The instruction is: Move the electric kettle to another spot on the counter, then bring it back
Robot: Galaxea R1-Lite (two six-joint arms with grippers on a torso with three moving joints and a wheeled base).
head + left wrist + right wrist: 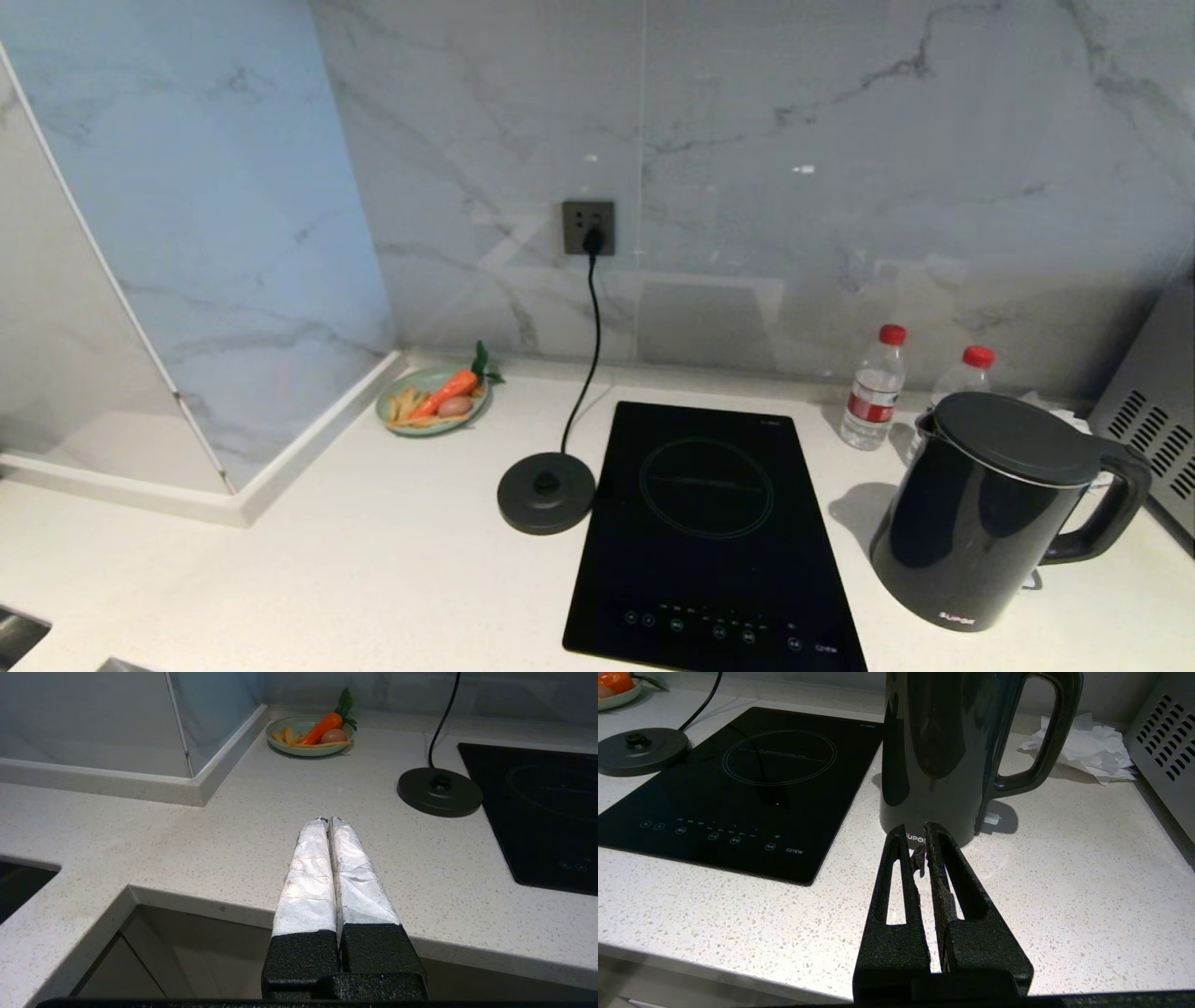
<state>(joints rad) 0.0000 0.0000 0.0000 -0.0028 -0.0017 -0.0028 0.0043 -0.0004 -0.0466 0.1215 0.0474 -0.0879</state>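
Two grippers are drawn back at the front edge of the counter (pixel 392 569), neither touching anything. Largest first: the counter runs wide and white beneath a marble wall, with the black cooktop (pixel 709 532) set flush in its middle. Right of the cooktop stands the electric kettle (pixel 990 513), upright on bare stone, off its base disc (pixel 546 492), which lies corded on the far side of the cooktop; the two are well apart. I judge that the outward move is either done or not begun; the pictures cannot settle which, and at least one carry remains. The right gripper (pixel 917 835) hovers just before the kettle, jaws together on nothing, the handle (pixel 1045 732) turned to its right. The left gripper (pixel 327 821) hovers over open counter near the front lip, its jaws likewise pressed together. Room for moving: ample clear stone left of the disc and ahead of it; tighter on the right, where a vented appliance (pixel 1153 439), crumpled paper (pixel 1083 746) and two water bottles (pixel 873 387) crowd the kettle. A plate of food (pixel 432 399) occupies the back corner.
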